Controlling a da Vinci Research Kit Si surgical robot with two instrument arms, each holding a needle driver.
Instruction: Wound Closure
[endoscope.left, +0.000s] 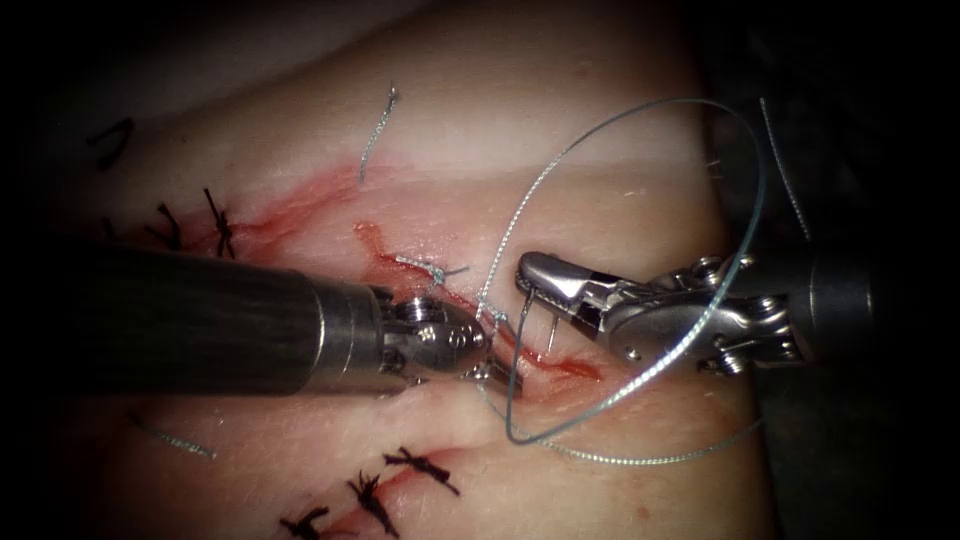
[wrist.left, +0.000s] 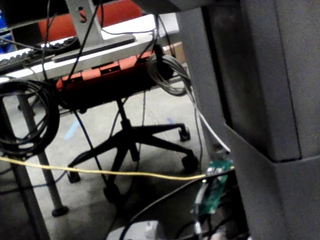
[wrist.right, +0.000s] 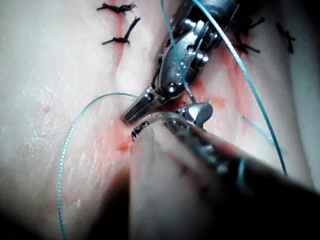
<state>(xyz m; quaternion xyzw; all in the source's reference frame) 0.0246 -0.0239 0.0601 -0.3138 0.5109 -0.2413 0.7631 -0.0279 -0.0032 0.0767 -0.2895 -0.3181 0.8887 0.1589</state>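
Facing left tool (endoscope.left: 490, 355), right tool (endoscope.left: 524, 272) (holds needle)

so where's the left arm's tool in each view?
Endoscope: left gripper at the cut, entering from picture-left.
Right wrist: left gripper just beyond the right gripper.
Left wrist: faces a chair.
Shared landmark: black stitches.
What the left gripper holds: cannot tell. The needle's place: in the right gripper's jaws.

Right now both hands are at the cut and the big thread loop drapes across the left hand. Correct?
Not quite. The thread loop drapes across the right hand, not the left hand. The endoscope view shows it crossing that tool's wrist. The rest stands: both hands are at the cut.
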